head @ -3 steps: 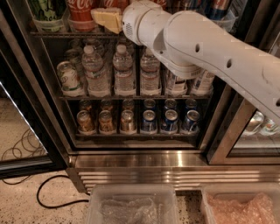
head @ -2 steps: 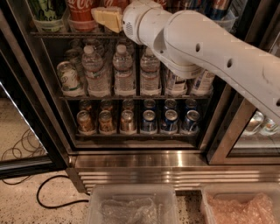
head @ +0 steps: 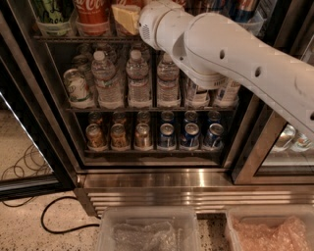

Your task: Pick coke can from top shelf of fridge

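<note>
The coke can [head: 92,12], red with white script, stands on the top shelf [head: 59,38] of the fridge [head: 46,117], and its top is cut off by the frame edge. A green-and-white can [head: 51,14] stands to its left. My gripper [head: 124,17], tan at the tip, is at top-shelf height just right of the coke can, close beside it. The big white arm [head: 221,54] comes in from the right and hides the right part of the shelf.
Water bottles [head: 137,81] fill the middle rack, with a tilted can [head: 76,88] at its left. Gold cans [head: 117,137] and blue cans [head: 189,136] fill the lower rack. Steel slatted base [head: 162,193]. Door frame [head: 267,142] at right. Black cable [head: 54,215] on the floor. Two clear bins [head: 147,230] [head: 274,230] in front.
</note>
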{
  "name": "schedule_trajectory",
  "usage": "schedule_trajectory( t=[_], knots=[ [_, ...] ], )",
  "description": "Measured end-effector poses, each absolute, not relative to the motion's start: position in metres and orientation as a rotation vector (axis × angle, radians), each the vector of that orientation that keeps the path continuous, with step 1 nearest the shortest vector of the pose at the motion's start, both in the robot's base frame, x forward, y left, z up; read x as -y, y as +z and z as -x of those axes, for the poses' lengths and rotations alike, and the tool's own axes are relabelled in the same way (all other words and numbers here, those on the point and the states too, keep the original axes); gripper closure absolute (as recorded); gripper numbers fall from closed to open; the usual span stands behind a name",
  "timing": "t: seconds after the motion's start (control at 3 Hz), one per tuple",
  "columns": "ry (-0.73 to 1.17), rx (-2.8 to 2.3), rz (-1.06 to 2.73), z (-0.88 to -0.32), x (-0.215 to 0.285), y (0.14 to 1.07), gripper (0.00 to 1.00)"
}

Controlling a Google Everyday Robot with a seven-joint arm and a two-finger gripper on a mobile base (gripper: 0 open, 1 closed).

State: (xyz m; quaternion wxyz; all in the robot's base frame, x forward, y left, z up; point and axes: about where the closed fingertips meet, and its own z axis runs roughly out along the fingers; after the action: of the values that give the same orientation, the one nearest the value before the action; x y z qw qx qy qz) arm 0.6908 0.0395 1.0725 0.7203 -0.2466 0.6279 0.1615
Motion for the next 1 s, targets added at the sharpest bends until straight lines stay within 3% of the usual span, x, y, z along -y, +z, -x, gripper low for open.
schedule_trajectory(
  t=[0.33, 0.67, 1.0],
  knots=[
    [0.370, -1.394, 0.529, -0.6892, -0.0428, 1.0706, 0.88],
    [0.383, -1.403, 0.530, -0.6848, -0.0472, 1.0664, 1.00],
    [0.387, -1.409, 0.549, -0.6799, -0.0527, 1.0652, 1.00]
  ],
)
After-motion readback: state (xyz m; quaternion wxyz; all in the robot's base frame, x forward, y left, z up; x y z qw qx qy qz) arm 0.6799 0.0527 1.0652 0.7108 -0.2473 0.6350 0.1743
